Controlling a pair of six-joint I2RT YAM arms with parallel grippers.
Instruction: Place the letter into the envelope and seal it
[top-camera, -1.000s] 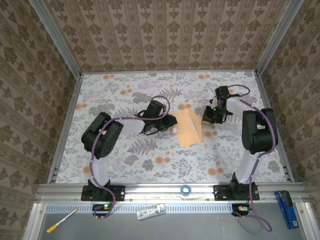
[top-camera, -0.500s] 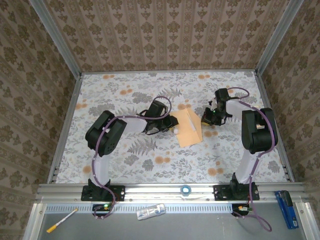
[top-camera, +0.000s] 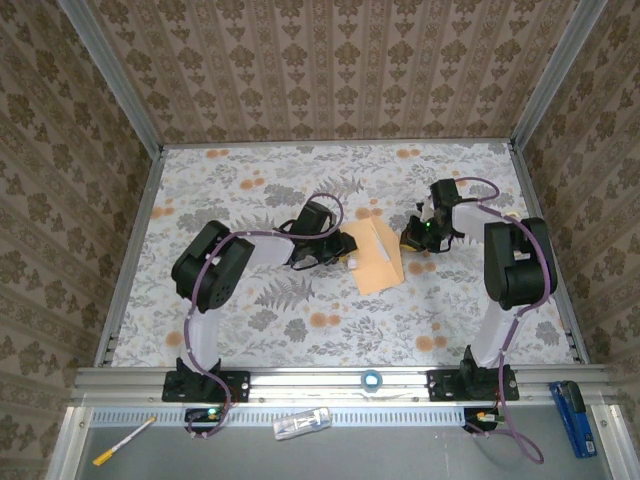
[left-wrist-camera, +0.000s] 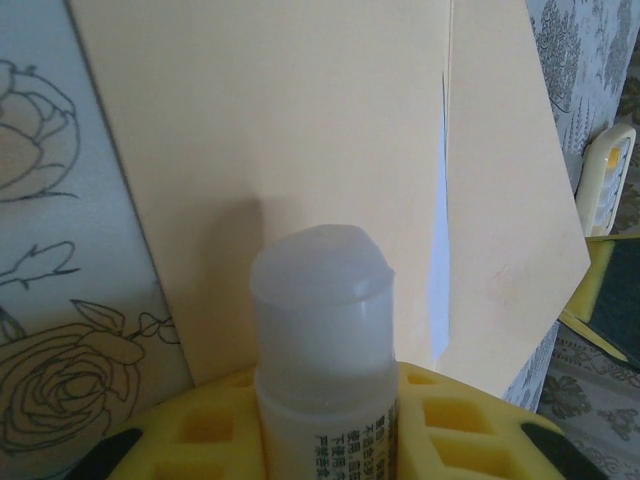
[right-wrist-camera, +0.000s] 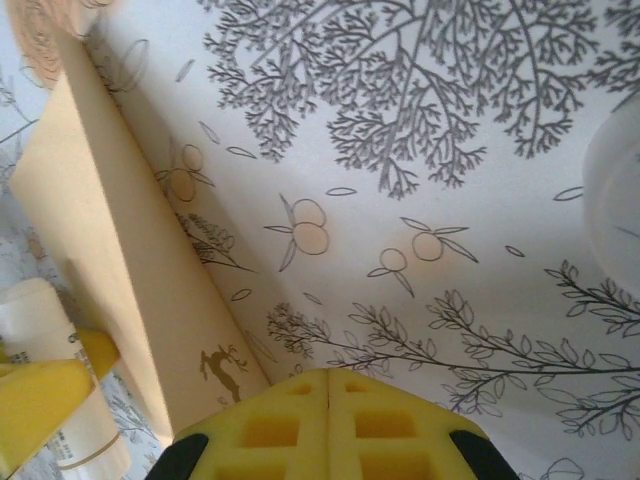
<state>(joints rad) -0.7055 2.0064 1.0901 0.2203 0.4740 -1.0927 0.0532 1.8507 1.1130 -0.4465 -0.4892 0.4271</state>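
Observation:
The tan envelope (top-camera: 376, 257) lies flat on the floral tablecloth between the two arms, its flap (left-wrist-camera: 510, 220) folded open to the right. A thin white sliver of the letter (left-wrist-camera: 437, 270) shows at the flap's crease. My left gripper (top-camera: 343, 256) is at the envelope's left edge, shut on a white glue stick (left-wrist-camera: 322, 330) whose tip points over the envelope (left-wrist-camera: 270, 150). My right gripper (top-camera: 411, 240) is by the envelope's right edge (right-wrist-camera: 100, 250), its yellow fingers (right-wrist-camera: 300, 425) pressed together on the thin paper. The glue stick (right-wrist-camera: 45, 330) also shows at the lower left of the right wrist view.
A pale round object (right-wrist-camera: 615, 190) sits on the cloth to the right of my right gripper. On the near rail and shelf are a blue tape ring (top-camera: 372, 380), a clear packet (top-camera: 302, 423), a yellow pen (top-camera: 125, 440) and a blue stapler (top-camera: 573, 404). Patterned walls enclose the table.
The left arm's elbow has shifted a little to the right. The right gripper has edged slightly left toward the envelope. The envelope has not moved.

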